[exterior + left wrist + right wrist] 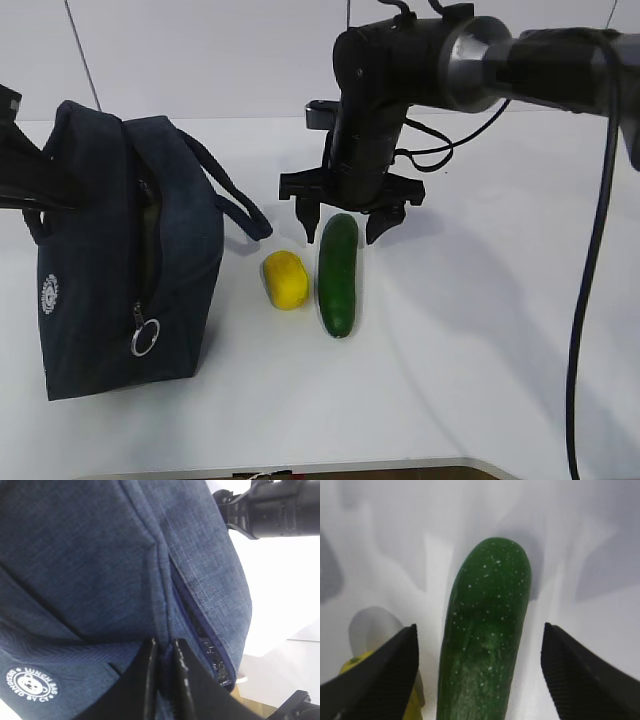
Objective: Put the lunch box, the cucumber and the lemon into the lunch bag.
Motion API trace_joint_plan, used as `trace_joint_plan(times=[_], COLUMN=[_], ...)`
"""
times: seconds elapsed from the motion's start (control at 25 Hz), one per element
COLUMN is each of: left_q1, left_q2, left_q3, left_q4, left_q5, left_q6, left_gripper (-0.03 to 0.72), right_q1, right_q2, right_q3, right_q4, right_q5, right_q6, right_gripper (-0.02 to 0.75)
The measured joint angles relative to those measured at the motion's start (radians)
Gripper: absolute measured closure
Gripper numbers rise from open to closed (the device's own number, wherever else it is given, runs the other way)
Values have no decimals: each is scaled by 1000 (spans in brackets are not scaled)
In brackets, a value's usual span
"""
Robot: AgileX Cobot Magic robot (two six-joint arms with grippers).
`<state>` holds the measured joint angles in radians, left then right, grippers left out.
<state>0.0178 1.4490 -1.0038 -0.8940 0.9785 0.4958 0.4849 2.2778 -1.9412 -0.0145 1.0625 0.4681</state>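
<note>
The navy lunch bag [110, 270] stands at the left, its zipper opening [147, 230] facing the middle of the table. My left gripper [164, 650] is shut on a fold of the lunch bag's fabric [100, 555] beside the zipper [200, 625]. The dark green cucumber [338, 275] lies lengthwise right of the bag, and the yellow lemon [285, 279] rests just left of it. Over the cucumber's far end hangs my right gripper [343, 222], open. In the right wrist view the cucumber [487, 645] lies between the spread fingers of that gripper [480, 627], untouched. The lunch box is out of view.
A silver ring pull [146, 338] hangs at the bag's lower front. One loop handle [235, 200] droops toward the lemon. The right arm [520, 60] reaches in from the upper right, its cable [590, 280] hanging down. The white table's front edge [400, 468] is near.
</note>
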Motion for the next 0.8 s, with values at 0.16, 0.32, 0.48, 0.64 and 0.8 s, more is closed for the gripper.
trace_joint_plan(times=[0.16,0.32,0.48,0.64,0.8], left_q1=[0,0,0,0,0], left_q2=[0,0,0,0,0], left_q3=[0,0,0,0,0], left_q4=[0,0,0,0,0], left_q5=[1,2,4,6,8], left_q6=[0,0,0,0,0], left_gripper=[674,674,674,674,675], right_q1=[0,0,0,-8,-21], right_q2=[12,14,27,27,27], right_q3=[0,0,0,0,0], right_q4=[-2,-6,-25,-41,-37], right_q5=[-25,-40,-42,-51,-57], right_q6=[2,2,8,16,18], right_gripper=[141,143,143,143,144])
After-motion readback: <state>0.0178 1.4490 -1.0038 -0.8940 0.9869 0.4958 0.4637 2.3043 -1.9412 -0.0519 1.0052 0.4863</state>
